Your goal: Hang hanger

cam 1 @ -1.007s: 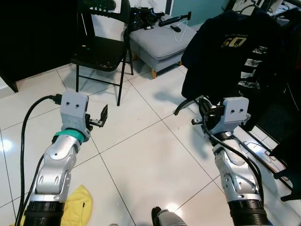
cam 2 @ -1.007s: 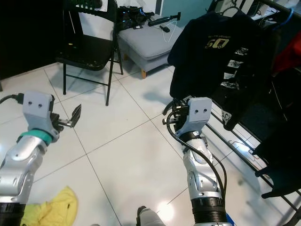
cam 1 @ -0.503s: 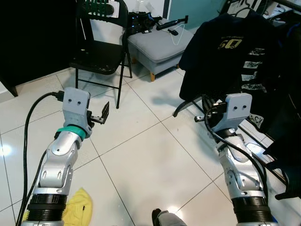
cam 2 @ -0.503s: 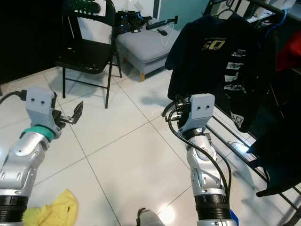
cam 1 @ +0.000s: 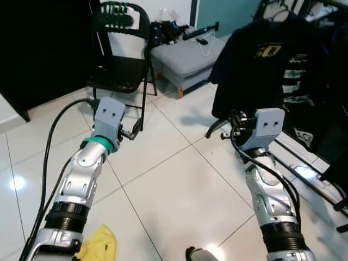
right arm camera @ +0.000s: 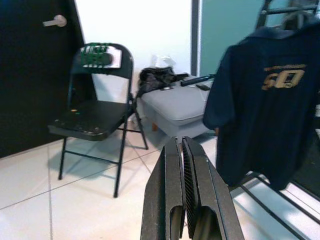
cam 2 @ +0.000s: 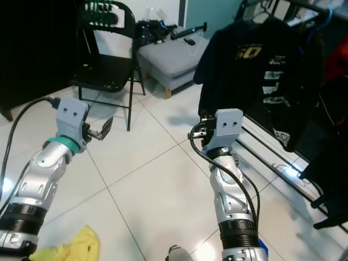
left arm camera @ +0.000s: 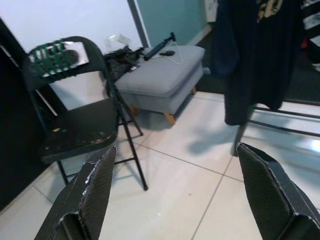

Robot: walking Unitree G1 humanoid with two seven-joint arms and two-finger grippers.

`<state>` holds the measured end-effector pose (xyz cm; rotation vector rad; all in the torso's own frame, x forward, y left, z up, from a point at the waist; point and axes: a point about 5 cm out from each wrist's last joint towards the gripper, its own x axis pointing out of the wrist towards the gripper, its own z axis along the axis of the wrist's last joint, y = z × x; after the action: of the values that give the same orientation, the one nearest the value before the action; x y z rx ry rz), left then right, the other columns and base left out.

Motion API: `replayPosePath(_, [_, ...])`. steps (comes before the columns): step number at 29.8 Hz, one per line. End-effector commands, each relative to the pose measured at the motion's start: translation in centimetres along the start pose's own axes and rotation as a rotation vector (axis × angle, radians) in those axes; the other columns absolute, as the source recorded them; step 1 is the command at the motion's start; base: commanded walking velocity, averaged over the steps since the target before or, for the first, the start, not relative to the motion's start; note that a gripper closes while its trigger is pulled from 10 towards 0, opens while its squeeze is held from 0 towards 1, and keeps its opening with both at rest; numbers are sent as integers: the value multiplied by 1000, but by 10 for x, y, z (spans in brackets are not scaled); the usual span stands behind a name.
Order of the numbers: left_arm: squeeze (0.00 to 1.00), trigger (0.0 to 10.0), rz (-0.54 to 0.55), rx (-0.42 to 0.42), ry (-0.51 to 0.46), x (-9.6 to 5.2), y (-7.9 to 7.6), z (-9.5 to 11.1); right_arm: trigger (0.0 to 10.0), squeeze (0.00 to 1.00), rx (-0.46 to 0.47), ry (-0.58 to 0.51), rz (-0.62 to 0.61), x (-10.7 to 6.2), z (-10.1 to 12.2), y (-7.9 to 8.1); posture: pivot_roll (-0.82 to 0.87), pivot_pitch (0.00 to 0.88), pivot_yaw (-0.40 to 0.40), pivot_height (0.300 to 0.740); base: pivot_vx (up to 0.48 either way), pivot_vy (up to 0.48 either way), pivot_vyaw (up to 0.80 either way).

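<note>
The robot had turned toward the folding chair [cam 1: 120, 65] at upper left, where green cord was wound around the backrest; left gripper [cam 1: 134, 132] fingers apart, right gripper [right arm camera: 184, 165] fingers together, both empty, suggesting the approach had begun.

A lived-in home room: glossy white floor tiles [cam 1: 179, 190], a black folding metal chair [right arm camera: 95, 112] and a grey cushioned footstool [cam 1: 187, 54] ahead of both grippers, and a black printed T-shirt [cam 2: 261, 70] hanging on a black metal clothes rack [right arm camera: 280, 10] beside the right arm.
</note>
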<state>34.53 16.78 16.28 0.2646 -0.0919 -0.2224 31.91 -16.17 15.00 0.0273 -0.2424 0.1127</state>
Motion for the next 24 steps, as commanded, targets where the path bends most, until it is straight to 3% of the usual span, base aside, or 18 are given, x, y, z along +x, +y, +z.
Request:
replayPosePath(1, [0, 10000, 6, -4, 16, 1, 2, -5, 10000, 0, -3, 3, 18, -4, -1, 2, -141, 0, 110, 740, 0, 0, 0])
replayPosePath(9, [0, 10000, 42, 2, 34, 4, 10, -14, 10000, 0, -28, -10, 18, -4, 1, 1, -161, 0, 114, 740, 0, 0, 0])
replayPosePath(24, [0, 10000, 33, -6, 7, 20, 4, -11, 10000, 0, -50, -58, -1, 1, 12, -9, -195, 0, 117, 740, 0, 0, 0])
